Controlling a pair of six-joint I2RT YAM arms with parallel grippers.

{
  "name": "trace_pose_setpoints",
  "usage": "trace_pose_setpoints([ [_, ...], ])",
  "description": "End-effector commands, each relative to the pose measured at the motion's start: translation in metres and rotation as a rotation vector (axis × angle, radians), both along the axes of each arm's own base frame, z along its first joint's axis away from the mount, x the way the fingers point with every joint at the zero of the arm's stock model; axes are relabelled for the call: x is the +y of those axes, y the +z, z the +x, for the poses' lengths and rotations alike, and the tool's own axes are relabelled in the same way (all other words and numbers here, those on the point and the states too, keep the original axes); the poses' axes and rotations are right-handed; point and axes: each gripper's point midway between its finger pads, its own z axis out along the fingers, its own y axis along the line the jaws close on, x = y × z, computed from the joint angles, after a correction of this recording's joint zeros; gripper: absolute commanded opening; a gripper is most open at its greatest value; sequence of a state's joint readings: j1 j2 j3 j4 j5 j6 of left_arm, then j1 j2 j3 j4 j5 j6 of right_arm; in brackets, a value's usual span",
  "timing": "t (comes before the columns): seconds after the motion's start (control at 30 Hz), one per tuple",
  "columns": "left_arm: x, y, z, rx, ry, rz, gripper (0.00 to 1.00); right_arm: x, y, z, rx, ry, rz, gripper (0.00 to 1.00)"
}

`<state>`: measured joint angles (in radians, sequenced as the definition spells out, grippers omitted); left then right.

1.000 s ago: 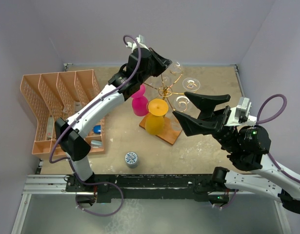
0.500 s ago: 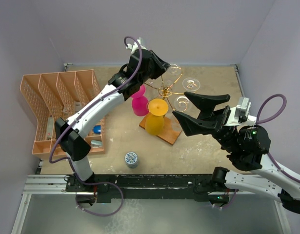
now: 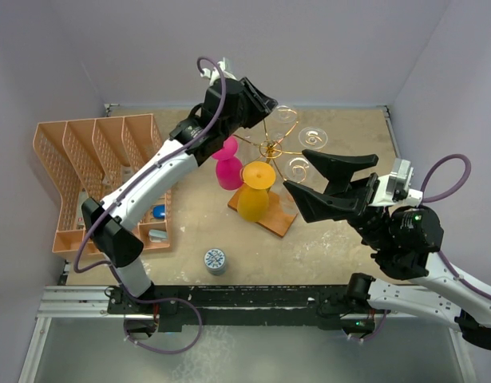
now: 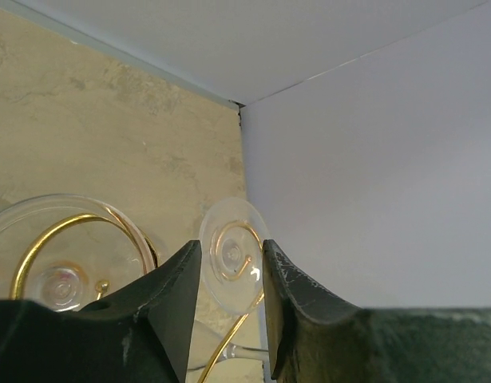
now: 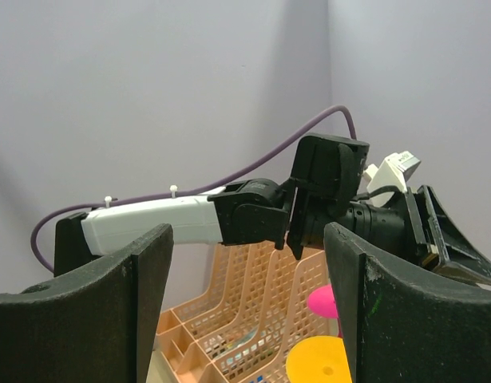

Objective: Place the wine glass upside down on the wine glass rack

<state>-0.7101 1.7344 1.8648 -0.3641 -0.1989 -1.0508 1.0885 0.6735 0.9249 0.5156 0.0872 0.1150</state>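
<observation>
Left gripper point(image 4: 230, 259) newly ajar by wine glass point(image 4: 231, 230), bowl hidden; right gripper point(image 3: 295, 170) wide.

top external: above and behind, looking down
left wrist: close on gold wire scroll-armed rack point(image 4: 77, 215)
right wrist: level, toward white left arm point(image 5: 149, 223), shared with top

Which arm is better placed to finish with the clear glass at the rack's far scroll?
Left. The left gripper straddles the wine glass at the wine glass rack, jaws parted wider than its stem. The right gripper hovers open beside the rack, holding nothing.
</observation>
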Motion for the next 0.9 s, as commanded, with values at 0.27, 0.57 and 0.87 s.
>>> trace_pose_setpoints([
  [0.27, 0.027, 0.064, -0.022, -0.123, 0.026, -0.053, 0.36, -0.005, 0.015, -0.006, -0.019, 0.022, 0.066, 0.78],
  [0.57, 0.076, 0.087, -0.058, -0.239, 0.039, 0.127, 0.4, 0.002, 0.002, 0.008, 0.071, -0.013, 0.012, 0.78],
  [0.87, 0.19, 0.026, -0.13, -0.235, 0.154, 0.464, 0.45, -0.033, -0.042, 0.043, 0.297, -0.26, -0.112, 0.77],
])
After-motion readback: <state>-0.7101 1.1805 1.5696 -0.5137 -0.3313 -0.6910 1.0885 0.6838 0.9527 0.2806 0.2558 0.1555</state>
